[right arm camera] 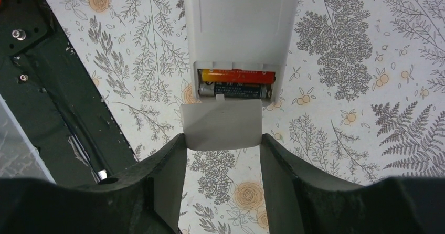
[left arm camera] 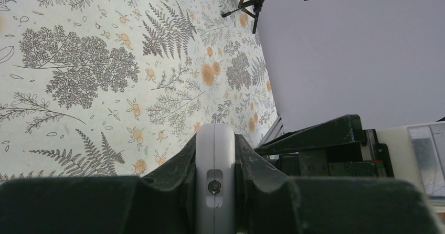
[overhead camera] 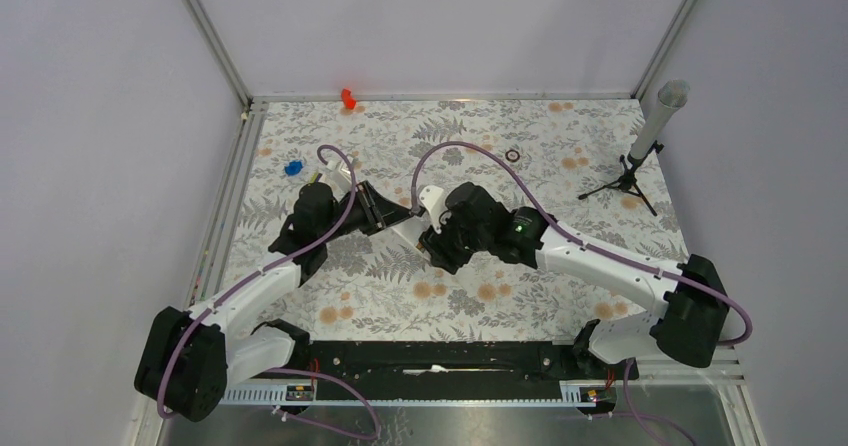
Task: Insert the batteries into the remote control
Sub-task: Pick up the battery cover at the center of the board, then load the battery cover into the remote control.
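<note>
My left gripper (left arm camera: pixel 215 145) is shut on the white remote control (left arm camera: pixel 215 176), seen end-on between its fingers and held above the table (overhead camera: pixel 408 228). In the right wrist view the remote's plain white back (right arm camera: pixel 236 24) faces the camera with its compartment open. A red battery and a black one (right arm camera: pixel 236 84) lie side by side inside it. My right gripper (right arm camera: pixel 223 139) is shut on the white battery cover (right arm camera: pixel 221 124), whose far edge meets the compartment's open end. In the top view the right gripper (overhead camera: pixel 432 241) sits right beside the left gripper (overhead camera: pixel 385 216).
A bright red plastic piece (overhead camera: pixel 348 98) lies at the back edge, a blue piece (overhead camera: pixel 293 167) at the left, and a small dark ring (overhead camera: pixel 513 155) at the back right. A tripod with a grey cylinder (overhead camera: pixel 640 156) stands at the far right.
</note>
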You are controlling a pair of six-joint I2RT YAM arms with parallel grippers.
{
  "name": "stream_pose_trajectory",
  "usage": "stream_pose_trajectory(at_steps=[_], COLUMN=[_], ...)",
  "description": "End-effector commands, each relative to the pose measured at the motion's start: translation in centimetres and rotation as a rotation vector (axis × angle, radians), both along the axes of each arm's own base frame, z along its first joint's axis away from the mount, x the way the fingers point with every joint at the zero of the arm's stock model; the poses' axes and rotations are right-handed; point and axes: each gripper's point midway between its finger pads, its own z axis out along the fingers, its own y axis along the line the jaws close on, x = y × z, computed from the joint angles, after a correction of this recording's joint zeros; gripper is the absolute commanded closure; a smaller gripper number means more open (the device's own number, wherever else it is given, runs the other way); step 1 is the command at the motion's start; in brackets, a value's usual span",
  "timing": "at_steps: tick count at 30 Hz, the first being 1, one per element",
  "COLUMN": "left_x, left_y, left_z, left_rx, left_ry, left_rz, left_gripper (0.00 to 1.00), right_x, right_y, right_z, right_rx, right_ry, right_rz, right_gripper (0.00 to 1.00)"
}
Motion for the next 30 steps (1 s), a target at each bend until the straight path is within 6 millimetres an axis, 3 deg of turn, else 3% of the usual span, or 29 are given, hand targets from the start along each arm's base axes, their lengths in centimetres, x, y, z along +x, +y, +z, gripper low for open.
stream_pose_trajectory(at_steps=[1,30], left_x=[0.4,-0.3], left_y=[0.0,-0.4], left_z=[2.2,2.1], left_rx=[-0.023,-0.017], left_ry=[-0.113,-0.127], left_rz=[0.011,-0.033], left_gripper=[1.00,1.00], right_x=[1.4,2.8], right_y=[1.7,2.7], right_z=[2.4,2.3], right_rx=[0.056,0.060], right_ry=[-0.064,-0.088], right_rz=[-0.029,-0.070], right_gripper=[0.63,0.64])
